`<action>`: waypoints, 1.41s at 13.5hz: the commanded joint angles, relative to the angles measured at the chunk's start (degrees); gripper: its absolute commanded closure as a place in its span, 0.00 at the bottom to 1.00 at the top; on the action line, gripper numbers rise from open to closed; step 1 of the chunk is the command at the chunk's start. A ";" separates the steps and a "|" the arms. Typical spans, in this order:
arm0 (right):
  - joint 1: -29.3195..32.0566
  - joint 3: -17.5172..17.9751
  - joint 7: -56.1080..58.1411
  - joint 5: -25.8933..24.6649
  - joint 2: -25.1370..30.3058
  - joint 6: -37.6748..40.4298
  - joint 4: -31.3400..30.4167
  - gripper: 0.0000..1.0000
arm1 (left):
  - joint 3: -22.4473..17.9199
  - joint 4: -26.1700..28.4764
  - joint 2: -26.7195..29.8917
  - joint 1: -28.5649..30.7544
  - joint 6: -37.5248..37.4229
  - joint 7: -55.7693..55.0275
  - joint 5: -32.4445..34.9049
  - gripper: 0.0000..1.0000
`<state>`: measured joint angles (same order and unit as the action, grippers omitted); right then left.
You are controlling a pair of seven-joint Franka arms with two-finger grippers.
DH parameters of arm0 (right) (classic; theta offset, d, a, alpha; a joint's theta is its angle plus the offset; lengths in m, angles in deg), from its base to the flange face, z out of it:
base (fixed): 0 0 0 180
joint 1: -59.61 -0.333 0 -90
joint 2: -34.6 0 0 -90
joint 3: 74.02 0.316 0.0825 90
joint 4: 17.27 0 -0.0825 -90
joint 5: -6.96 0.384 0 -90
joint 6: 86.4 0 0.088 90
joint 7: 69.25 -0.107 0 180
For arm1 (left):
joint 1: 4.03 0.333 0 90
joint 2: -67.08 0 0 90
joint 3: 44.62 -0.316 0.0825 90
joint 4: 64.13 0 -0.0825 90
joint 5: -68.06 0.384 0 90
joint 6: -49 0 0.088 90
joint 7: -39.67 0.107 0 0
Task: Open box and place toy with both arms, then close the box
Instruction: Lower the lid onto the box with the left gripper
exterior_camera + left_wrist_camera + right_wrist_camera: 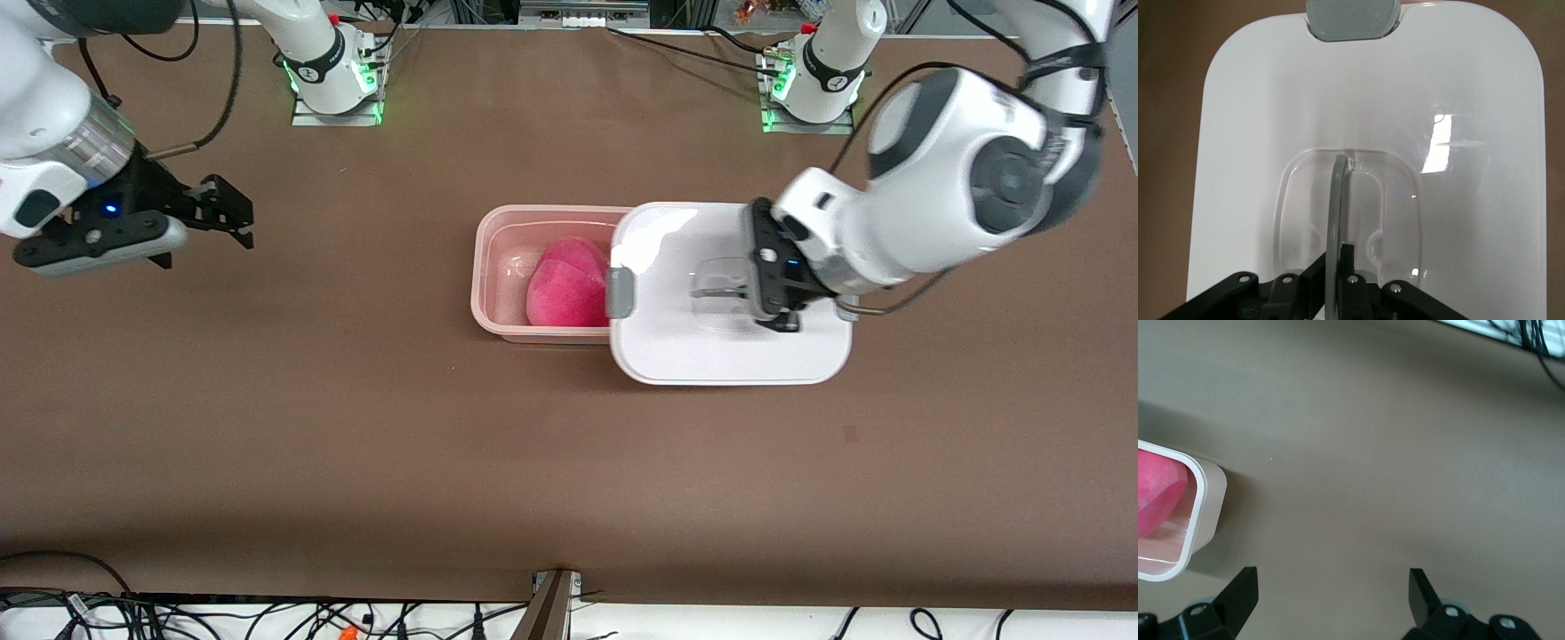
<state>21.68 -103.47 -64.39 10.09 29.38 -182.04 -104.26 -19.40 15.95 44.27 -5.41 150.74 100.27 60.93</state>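
The pale pink box (484,267) stands mid-table without its lid, and the bright pink toy (566,283) lies inside it. My left gripper (756,298) is shut on the upright grey handle (720,289) of the white lid (711,351). It holds the lid over the end of the box toward the left arm, and one grey clip (620,292) hangs over the toy's edge. In the left wrist view the fingers (1348,257) pinch the handle (1337,200) on the lid (1258,133). My right gripper (236,218) is open and empty over bare table at the right arm's end. Its wrist view shows the gripper (1331,587), the box's rim (1201,507) and the toy (1158,490).
The brown table (356,427) spreads around the box. The arm bases (333,76) stand along the edge farthest from the front camera. Cables (267,622) lie off the table's nearest edge.
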 commanded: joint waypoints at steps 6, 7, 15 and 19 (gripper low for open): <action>8.61 6.54 -2.32 -3.21 3.29 -0.33 -5.03 0.00 | -0.69 8.33 -3.47 -17.49 18.20 -16.78 10.88 1.00; 14.50 13.20 -2.23 -4.26 3.30 -0.34 -4.94 0.00 | -0.69 8.78 -3.56 -18.82 19.09 -21.01 14.64 1.00; 34.95 33.13 -7.33 -4.18 6.02 -0.95 -7.58 0.00 | -0.61 17.04 -4.00 -21.47 31.30 -26.85 22.68 1.00; 35.30 32.35 -7.24 -4.44 4.00 -2.27 -7.23 0.00 | -0.61 18.01 -3.82 -22.26 32.02 -27.64 22.68 1.00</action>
<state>55.63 -71.83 -70.97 5.97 33.17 -183.09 -110.65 -19.65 33.03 39.28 -26.81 181.86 74.72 81.74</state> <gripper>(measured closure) 0.000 0.938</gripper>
